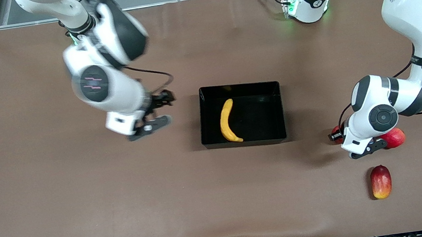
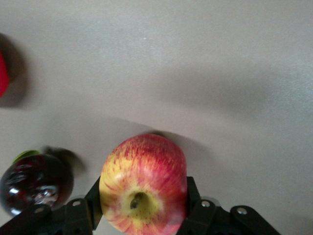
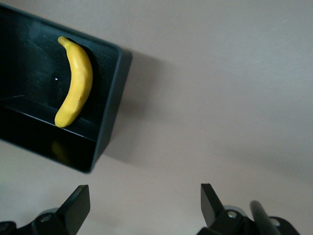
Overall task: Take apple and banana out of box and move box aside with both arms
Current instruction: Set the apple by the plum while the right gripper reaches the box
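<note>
1. The counter (image 1: 63, 203) carries the box (image 1: 280, 109) at its middle. The right arm's end lies on one side of it and the left arm's end, with the loose fruit, on the other.
2. The box is a shallow black tray, and only the banana (image 1: 228, 121) lies in it, against the wall toward the right arm's end.
3. The banana's long axis runs from the robots' bases toward the front camera. One tip points at the bases; the other curls toward the box's nearer wall.
4. The right gripper (image 1: 157, 111) hovers over bare counter just beside the box and is the nearer of the two to the banana. Its fingers (image 3: 76, 205) are spread wide and hold nothing. The banana lies toward the box from them.
5. The left gripper (image 2: 144, 208) is low near the counter at its own end, well apart from the box. Its fingers are closed on the apple (image 2: 144, 183), which is already out of the box; whether the apple touches the counter is probably not decidable here.
</note>
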Robot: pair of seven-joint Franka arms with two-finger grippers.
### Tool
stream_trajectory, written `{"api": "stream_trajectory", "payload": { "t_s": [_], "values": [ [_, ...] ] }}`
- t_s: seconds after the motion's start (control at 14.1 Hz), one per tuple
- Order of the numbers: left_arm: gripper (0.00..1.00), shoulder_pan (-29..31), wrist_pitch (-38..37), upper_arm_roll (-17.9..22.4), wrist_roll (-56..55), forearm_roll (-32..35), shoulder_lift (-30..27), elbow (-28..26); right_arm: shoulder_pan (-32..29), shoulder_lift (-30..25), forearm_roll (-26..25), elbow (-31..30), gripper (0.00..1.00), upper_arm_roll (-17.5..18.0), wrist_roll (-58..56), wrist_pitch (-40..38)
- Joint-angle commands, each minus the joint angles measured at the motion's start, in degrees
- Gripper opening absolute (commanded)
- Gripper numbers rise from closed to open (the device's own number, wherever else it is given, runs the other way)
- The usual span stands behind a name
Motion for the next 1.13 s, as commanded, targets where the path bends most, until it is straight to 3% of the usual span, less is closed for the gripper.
{"api": "stream_trajectory", "payload": {
  "t_s": [0.0,0.07,0.21,0.35,0.64,0.85,0.92,0.99,1.06],
  "values": [
    [1.00,0.31,1.07,-0.61,-0.20,1.13,-0.55,-0.29,3.75,2.63,1.52,0.48,1.00,-0.79,2.44,1.21],
    [1.00,0.31,0.81,-0.70,-0.63,1.13,-1.25,-0.29,4.55,2.98,1.61,-0.48,1.00,-0.79,2.80,2.78],
    [1.00,-0.21,-0.33,-1.22,-0.73,0.70,-4.40,-0.37,6.92,3.25,1.70,-6.26,1.00,-0.79,3.06,13.38],
    [1.00,0.05,-5.67,-5.94,-0.81,0.34,-7.49,0.15,9.91,3.77,1.70,-11.37,1.00,-0.79,4.72,23.93],
    [1.00,-0.21,-8.51,-13.87,-0.99,-2.82,-8.82,1.30,13.43,5.87,1.44,-12.53,1.00,-0.96,12.97,26.52],
    [1.00,-2.57,-8.43,-17.57,-1.25,-2.73,-8.03,1.47,15.99,8.52,0.65,-14.97,1.00,-1.31,18.09,37.56],
    [1.00,-4.24,-8.42,-17.66,-1.34,-2.73,-7.33,1.82,16.08,8.52,0.65,-15.95,0.74,-1.14,18.18,40.21],
    [1.00,-6.08,-8.42,-17.66,-1.34,-2.82,-6.71,2.34,16.08,8.52,0.73,-16.13,0.39,-1.14,18.27,40.06],
    [1.00,-8.19,-8.25,-17.66,-1.43,-2.91,-6.10,2.78,16.08,8.52,0.73,-16.22,0.36,-1.23,18.18,40.32]
  ]
}}
